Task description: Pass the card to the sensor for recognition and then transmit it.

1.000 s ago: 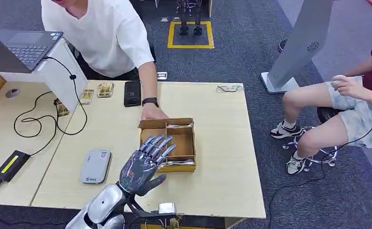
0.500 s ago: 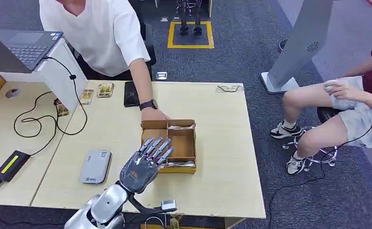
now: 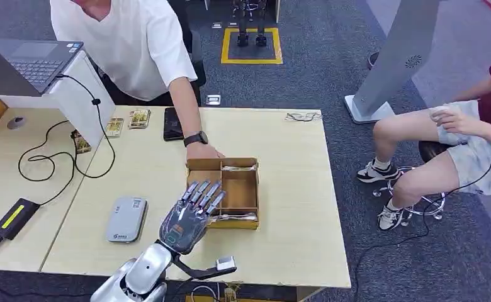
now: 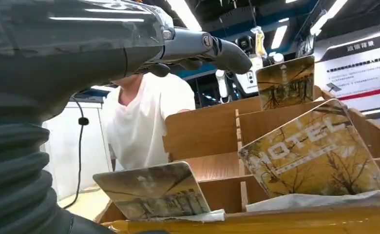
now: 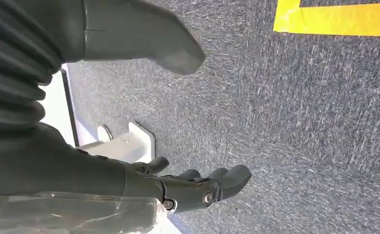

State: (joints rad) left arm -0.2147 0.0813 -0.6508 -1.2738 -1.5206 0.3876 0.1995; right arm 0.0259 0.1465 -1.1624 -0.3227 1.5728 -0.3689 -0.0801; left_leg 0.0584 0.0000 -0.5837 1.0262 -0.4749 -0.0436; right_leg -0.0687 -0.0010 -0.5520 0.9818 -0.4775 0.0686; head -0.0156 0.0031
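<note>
A cardboard box (image 3: 256,189) with compartments stands mid-table; cards lie in it (image 3: 238,216). In the left wrist view a yellow HOTEL card (image 4: 314,156) leans in one compartment, a second card (image 4: 154,192) in the one beside it, and a third (image 4: 285,80) stands further back. My left hand (image 3: 189,217) hovers over the box's near left part, fingers (image 4: 217,46) stretched out and holding nothing. A grey-white card sensor (image 3: 125,219) lies to its left. My right hand (image 5: 178,185) hangs over the carpet, empty, with the thumb held apart.
A person in a white shirt holds the box's far left corner with one hand (image 3: 202,151). A laptop (image 3: 32,60), black cables (image 3: 48,157), a black device (image 3: 15,217), loose cards (image 3: 139,118) and a black phone (image 3: 174,124) lie left and far. Another person (image 3: 463,138) sits at the right.
My left hand has drawn back slightly toward the table's near edge, still spread over the box. The person's arm has shifted a little, with the hand staying at the box corner.
</note>
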